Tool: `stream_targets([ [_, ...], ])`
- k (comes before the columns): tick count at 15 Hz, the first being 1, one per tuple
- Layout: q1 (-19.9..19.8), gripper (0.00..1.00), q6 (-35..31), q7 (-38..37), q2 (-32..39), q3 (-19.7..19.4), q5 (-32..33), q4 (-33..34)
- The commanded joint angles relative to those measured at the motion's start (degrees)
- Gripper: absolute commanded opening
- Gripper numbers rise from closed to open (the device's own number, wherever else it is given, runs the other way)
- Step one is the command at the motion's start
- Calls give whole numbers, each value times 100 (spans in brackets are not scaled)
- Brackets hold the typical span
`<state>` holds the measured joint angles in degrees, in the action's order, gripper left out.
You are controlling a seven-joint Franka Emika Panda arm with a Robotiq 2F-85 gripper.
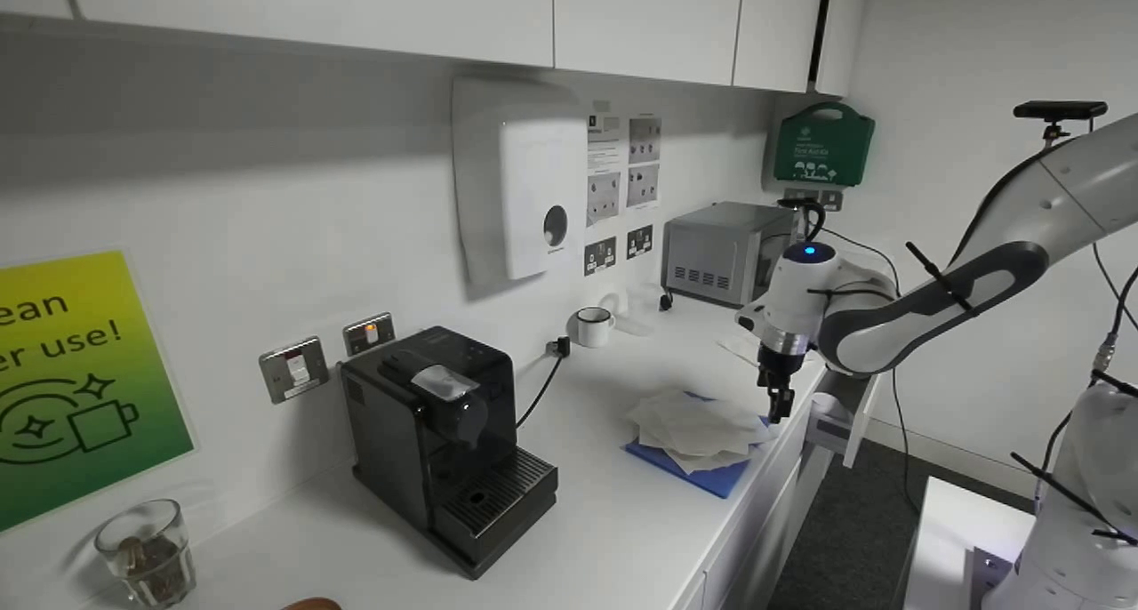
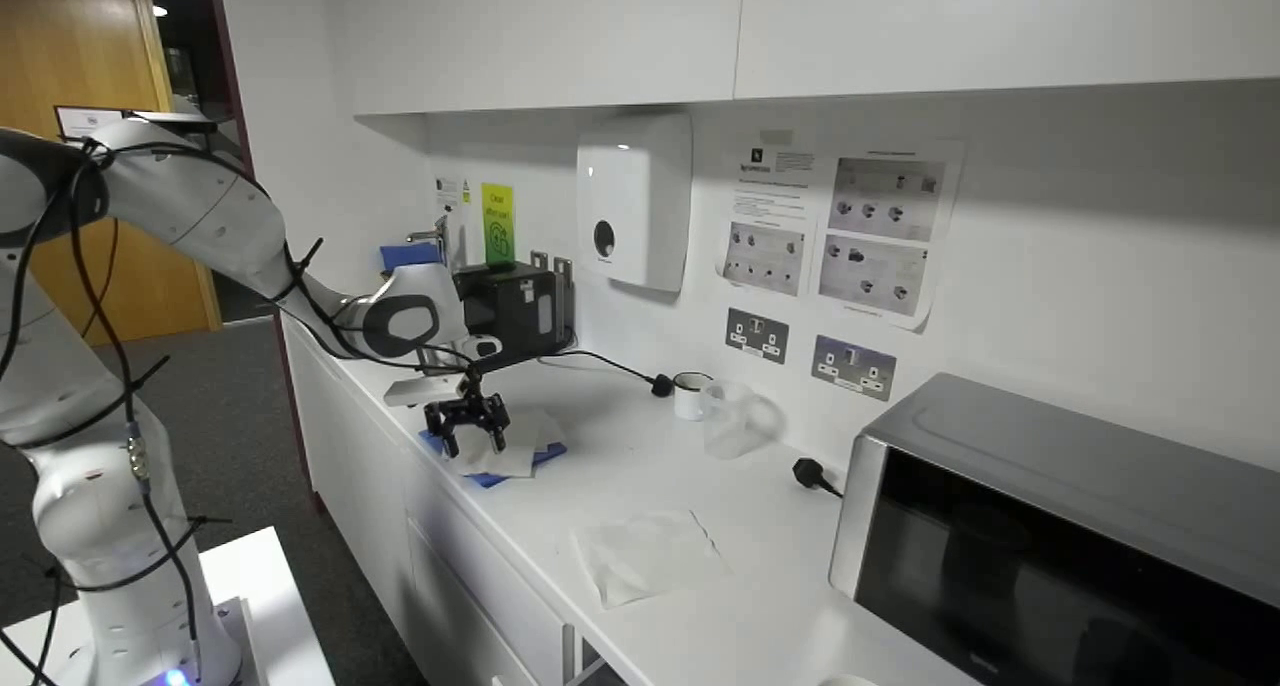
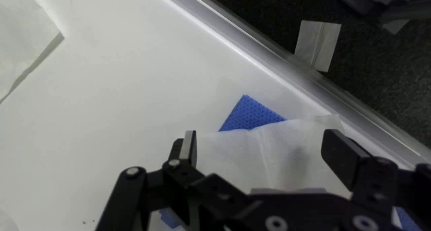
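Observation:
My gripper (image 1: 780,405) points downward above the front part of the white counter, its jaws spread wide and holding nothing. Beneath it lies a loose pile of thin white paper sheets (image 1: 693,428) on a blue cloth (image 1: 720,479). In an exterior view the gripper (image 2: 474,446) hangs over the same paper sheets (image 2: 520,451), with a corner of the blue cloth (image 2: 548,453) sticking out. In the wrist view the paper (image 3: 235,157) fills the gap behind the two fingers, and a blue cloth corner (image 3: 251,113) shows past it. Contact with the paper cannot be made out.
Another white sheet (image 2: 650,556) lies nearer the microwave (image 2: 1050,526). Along the wall stand a black coffee machine (image 1: 400,441), a white mug (image 1: 593,327) and a clear plastic jug (image 2: 728,421). A drawer (image 1: 831,423) stands pulled out below the counter's front edge.

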<state>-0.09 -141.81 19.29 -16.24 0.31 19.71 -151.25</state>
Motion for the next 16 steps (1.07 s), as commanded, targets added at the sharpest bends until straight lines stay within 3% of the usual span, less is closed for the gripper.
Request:
stream_targets([
  [1,103,100,-82,582,-238,-56,271,-215],
  [16,697,100,-256,903,-860,-206,-575,-648],
])
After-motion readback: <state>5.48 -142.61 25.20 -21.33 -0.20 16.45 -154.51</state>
